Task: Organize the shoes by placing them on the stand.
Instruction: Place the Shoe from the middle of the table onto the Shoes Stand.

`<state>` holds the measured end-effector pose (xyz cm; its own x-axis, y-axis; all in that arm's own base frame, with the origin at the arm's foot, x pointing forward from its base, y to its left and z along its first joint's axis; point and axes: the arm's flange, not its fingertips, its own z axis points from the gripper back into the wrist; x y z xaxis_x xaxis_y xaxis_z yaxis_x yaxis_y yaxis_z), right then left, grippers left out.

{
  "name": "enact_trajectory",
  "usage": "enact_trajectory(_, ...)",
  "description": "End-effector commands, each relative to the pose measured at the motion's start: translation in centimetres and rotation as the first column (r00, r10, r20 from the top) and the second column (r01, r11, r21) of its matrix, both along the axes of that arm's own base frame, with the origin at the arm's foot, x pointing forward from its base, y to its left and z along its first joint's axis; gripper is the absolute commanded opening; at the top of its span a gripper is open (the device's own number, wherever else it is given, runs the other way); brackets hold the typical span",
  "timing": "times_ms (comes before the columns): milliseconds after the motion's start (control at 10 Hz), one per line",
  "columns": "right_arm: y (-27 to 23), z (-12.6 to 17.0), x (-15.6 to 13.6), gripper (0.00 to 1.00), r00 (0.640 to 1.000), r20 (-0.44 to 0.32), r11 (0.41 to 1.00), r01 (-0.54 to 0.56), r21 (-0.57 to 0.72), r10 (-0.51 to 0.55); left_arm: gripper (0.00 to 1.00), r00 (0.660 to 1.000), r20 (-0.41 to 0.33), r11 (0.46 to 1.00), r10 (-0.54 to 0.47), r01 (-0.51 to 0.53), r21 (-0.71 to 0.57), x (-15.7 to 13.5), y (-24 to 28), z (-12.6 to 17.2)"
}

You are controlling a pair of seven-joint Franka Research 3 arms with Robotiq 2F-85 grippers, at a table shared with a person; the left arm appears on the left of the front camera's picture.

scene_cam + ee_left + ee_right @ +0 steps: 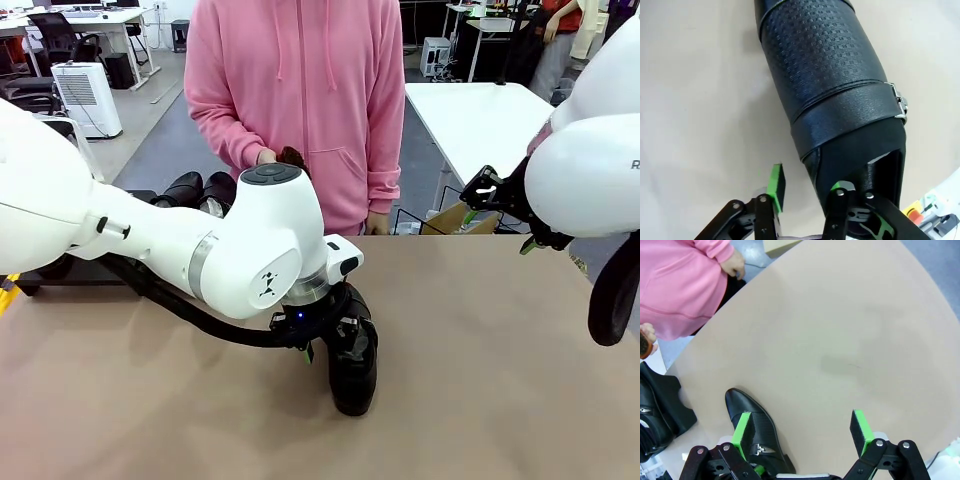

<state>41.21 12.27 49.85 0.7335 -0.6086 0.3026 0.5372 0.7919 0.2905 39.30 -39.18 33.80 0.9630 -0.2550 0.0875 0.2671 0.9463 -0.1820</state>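
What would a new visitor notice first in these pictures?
First, the big white left arm reaching across the brown table, its left gripper straddling the heel wall of a black buckled shoe. Behind stands a person in a pink hoodie, holding a small brown brush.

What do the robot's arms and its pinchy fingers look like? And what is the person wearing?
The left arm is fat, smooth and white, with a grey cap, a silver ring and a black cable. The left gripper and right gripper are black metal with bright green pads. The person wears a pink hoodie with long sleeves.
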Motion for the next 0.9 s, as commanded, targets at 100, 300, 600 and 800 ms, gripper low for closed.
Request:
enact_trajectory(100, -0.2, 0.3, 0.1, 1.00, 1.000, 0.006, 1.000, -0.022, -0.006, 0.022, 0.00, 0.999, 0.000, 0.999, -0.036, 0.036, 0.003, 0.2, -0.4, 0.3)
enact_trajectory(300, -0.2, 0.3, 0.1, 1.00, 1.000, 0.006, 1.000, -0.022, -0.006, 0.022, 0.00, 0.998, -0.023, 0.998, -0.061, 0.061, -0.004, 0.1, -0.5, 0.4)
enact_trajectory(600, -0.2, 0.3, 0.1, 1.00, 1.000, 0.006, 1.000, -0.022, -0.006, 0.022, 0.00, 0.993, -0.040, 0.994, -0.108, 0.107, -0.029, -0.9, 0.0, 1.5)
enact_trajectory(800, -0.2, 0.3, 0.1, 1.00, 1.000, 0.006, 1.000, -0.022, -0.006, 0.022, 0.00, 0.986, -0.009, 0.981, -0.164, 0.162, -0.105, -3.3, 2.6, 5.1)
